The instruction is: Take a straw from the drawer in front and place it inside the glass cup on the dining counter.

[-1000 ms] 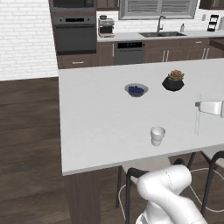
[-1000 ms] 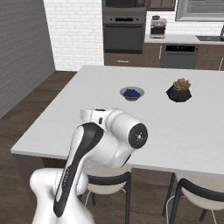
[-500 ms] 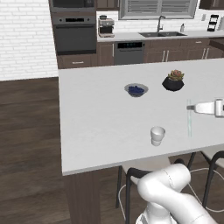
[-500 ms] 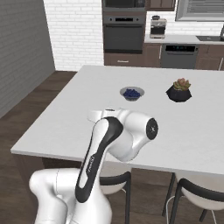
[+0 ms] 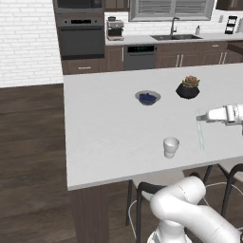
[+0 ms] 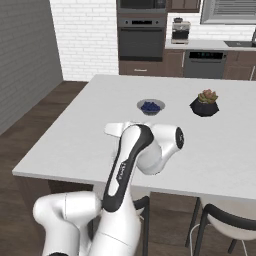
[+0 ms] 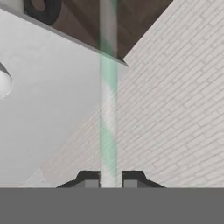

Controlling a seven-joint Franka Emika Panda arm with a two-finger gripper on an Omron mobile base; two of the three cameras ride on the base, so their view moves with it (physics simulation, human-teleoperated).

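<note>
On the white surface [image 5: 104, 123], the glass cup [image 5: 171, 146] stands with a bowl and a potted plant. At its 3 o'clock the straw [image 5: 200, 135] hangs upright, pinched in the closed claw [image 5: 200, 117], which has swung nearer; lining up over the cup comes next.

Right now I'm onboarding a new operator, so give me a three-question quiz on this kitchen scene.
1. True or false: the gripper is shut on the straw.
2. Where does the glass cup stand on the dining counter? A) beside the plant pot B) near the counter's front edge C) inside the bowl
3. Fill in: the straw hangs ____ from the gripper, to the right of the cup in the left base view.

Key: 1 true; 2 B; 3 downward.
</note>
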